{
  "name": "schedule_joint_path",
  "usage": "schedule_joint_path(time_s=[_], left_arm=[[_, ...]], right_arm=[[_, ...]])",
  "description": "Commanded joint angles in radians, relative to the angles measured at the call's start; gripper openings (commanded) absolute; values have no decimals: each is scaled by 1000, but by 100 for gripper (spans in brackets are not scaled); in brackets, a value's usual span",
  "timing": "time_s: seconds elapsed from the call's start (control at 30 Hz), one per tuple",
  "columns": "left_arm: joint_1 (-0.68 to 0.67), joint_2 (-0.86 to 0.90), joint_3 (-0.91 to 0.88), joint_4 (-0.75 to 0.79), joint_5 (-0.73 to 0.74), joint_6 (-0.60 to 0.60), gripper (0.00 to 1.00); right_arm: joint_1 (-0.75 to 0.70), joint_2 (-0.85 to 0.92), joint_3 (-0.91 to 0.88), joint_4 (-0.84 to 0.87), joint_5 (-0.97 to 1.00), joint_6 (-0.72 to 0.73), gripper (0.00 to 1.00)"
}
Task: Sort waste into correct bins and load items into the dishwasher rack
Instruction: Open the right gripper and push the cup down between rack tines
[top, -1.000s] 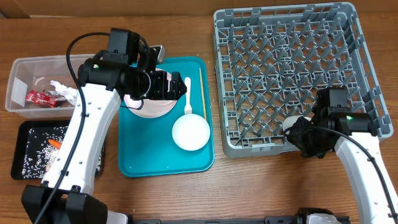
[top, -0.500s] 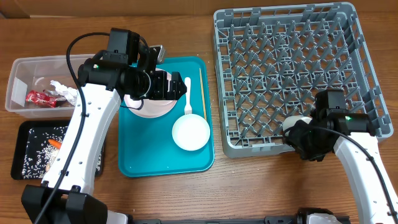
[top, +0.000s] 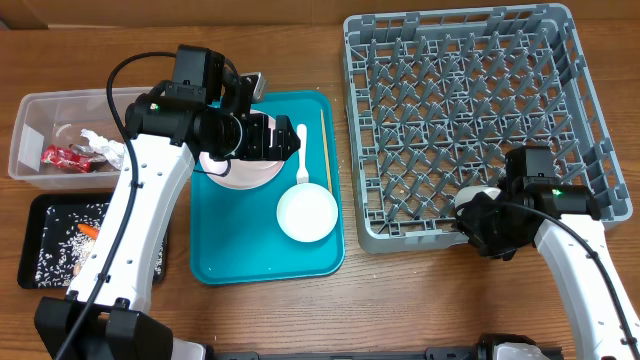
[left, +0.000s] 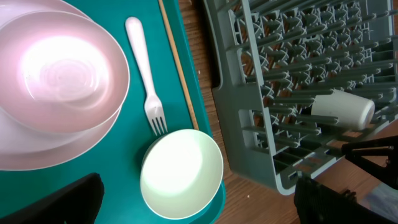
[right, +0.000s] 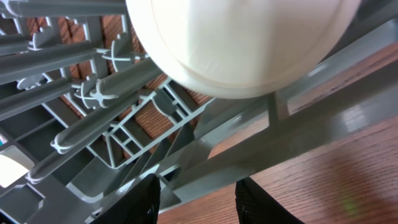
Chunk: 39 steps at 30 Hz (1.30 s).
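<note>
The grey dishwasher rack (top: 460, 100) stands at the right. A white cup (top: 477, 196) lies on its side in the rack's front row; it also shows in the right wrist view (right: 242, 43). My right gripper (top: 480, 220) is open and empty just in front of the cup, over the rack's front wall (right: 202, 199). My left gripper (top: 285, 140) is open and empty above the teal tray (top: 260, 255). Below it are a pale pink bowl (left: 62, 68) on a white plate (left: 37, 149), a white fork (left: 144, 68), a chopstick (left: 177, 68) and a white bowl (left: 180, 174).
A clear tub (top: 30, 110) at the left holds a red wrapper (top: 65, 157) and white tissue (top: 100, 145). A black tray (top: 40, 205) in front of it holds rice grains (top: 60, 240) and a carrot piece (top: 90, 231). Bare wooden table lies in front.
My right gripper has drawn back a little from the cup toward the table's front, so more of the cup shows in the rack. The left arm has not moved.
</note>
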Motion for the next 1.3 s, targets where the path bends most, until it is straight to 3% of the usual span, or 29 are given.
schedule_joint_path(time_s=[0.0,0.73,1.27], left_arm=[[0,-3,4,0,-3,1,100],[0,-3,4,0,-3,1,100],[0,-3,4,0,-3,1,100]], right_arm=[[2,2,-5,7,-34,8,43],[113,2,-5,69,-78,8,43],[113,-26,178,-103,-106,-133,42]])
